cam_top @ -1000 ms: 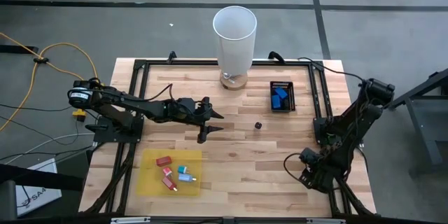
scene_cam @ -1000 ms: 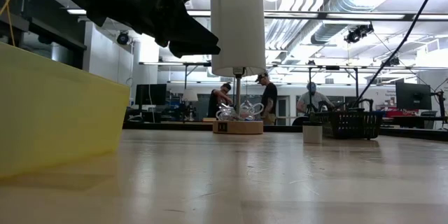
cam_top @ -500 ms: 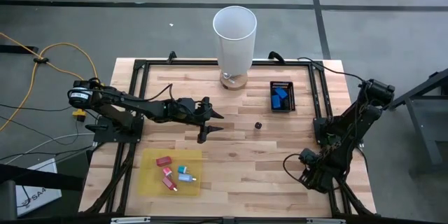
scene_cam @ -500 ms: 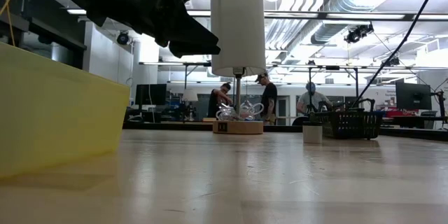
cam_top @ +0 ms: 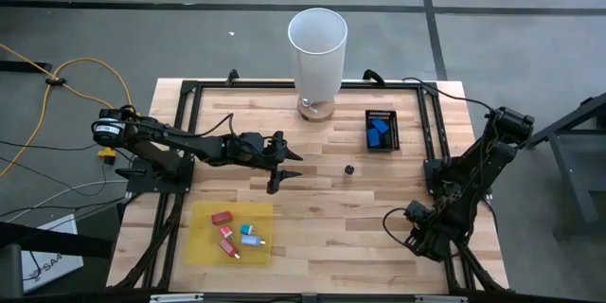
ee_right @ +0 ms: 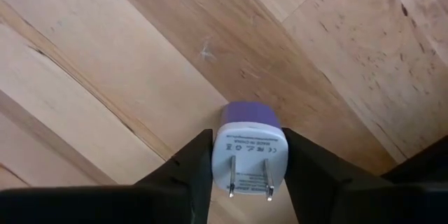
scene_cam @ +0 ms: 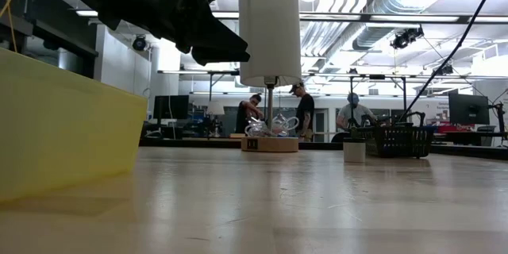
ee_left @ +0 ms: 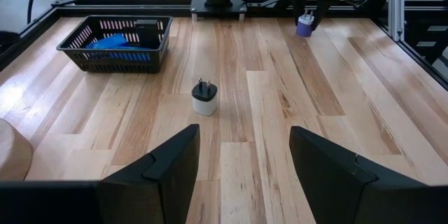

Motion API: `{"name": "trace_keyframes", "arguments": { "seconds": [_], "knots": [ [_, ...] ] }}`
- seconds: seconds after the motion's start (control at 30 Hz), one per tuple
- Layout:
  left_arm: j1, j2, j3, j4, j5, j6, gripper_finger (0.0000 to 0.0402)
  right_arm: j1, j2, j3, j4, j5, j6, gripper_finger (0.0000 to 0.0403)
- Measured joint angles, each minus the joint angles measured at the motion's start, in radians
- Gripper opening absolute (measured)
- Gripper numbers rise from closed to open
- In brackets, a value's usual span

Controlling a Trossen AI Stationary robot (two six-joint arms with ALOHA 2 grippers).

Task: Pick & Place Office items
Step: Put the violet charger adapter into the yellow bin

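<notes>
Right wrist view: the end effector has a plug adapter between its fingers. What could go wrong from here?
1. The right end effector grips the purple-and-white adapter near its pronged face only; it might twist or slip when lifted.
2. The black basket lies across the table, past a second adapter; a low carry might knock it.
3. The left end effector hovers open mid-table, near a possible carry path.

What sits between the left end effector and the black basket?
A small white plug adapter stands on bare wood between the left end effector and the black basket, clearest in the left wrist view.
</notes>
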Motion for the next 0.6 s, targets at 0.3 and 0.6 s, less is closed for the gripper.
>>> {"name": "trace_keyframes", "arguments": {
  "seconds": [0.3,0.6],
  "knots": [
    [0.000,0.000,0.000,0.000,0.000,0.000,0.0216,0.000,0.000,0.000,0.000,0.000,0.000,0.0137],
    [0.000,0.000,0.000,0.000,0.000,0.000,0.0216,0.000,-0.051,0.000,-0.007,0.005,-0.029,0.0135]
  ]
}}
